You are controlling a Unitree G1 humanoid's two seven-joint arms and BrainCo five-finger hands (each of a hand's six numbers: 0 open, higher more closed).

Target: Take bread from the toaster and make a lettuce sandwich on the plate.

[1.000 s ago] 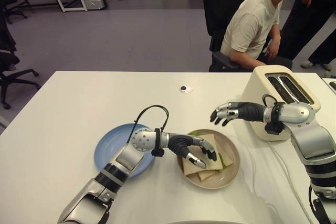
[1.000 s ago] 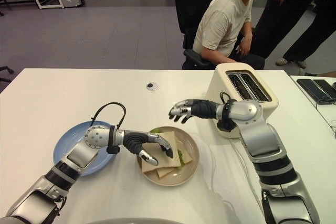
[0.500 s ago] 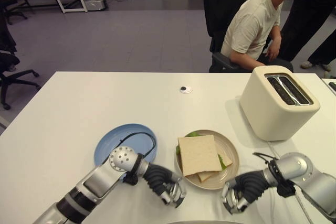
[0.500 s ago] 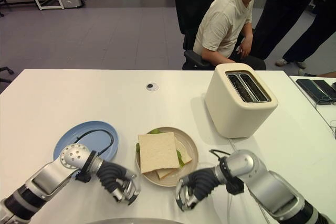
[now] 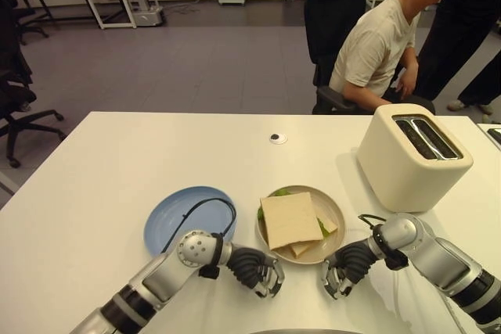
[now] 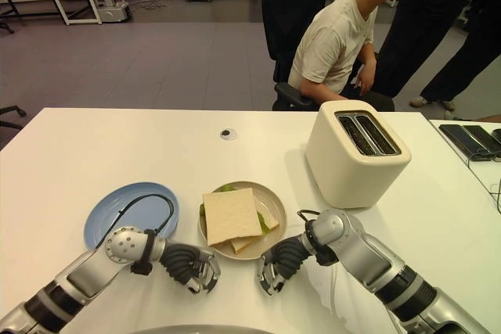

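Note:
A sandwich (image 5: 291,220) lies on the beige plate (image 5: 335,217): a top bread slice over green lettuce (image 5: 280,192) and a lower slice. The cream toaster (image 5: 412,156) stands at the right with both slots empty. My left hand (image 5: 254,269) rests low near the table's front edge, just left of the plate, fingers curled and holding nothing. At the plate's front right my right hand (image 5: 343,267) is also curled and empty.
An empty blue plate (image 5: 184,217) sits left of the beige plate. A small round black-and-white disc (image 5: 277,138) lies mid-table toward the far edge. A seated person is behind the table's far edge near the toaster. A dark phone (image 6: 468,136) lies far right.
My left hand left the sandwich, and both hands dropped to the front edge and curled shut. The top bread slice now lies free on the sandwich. The view has shifted slightly.

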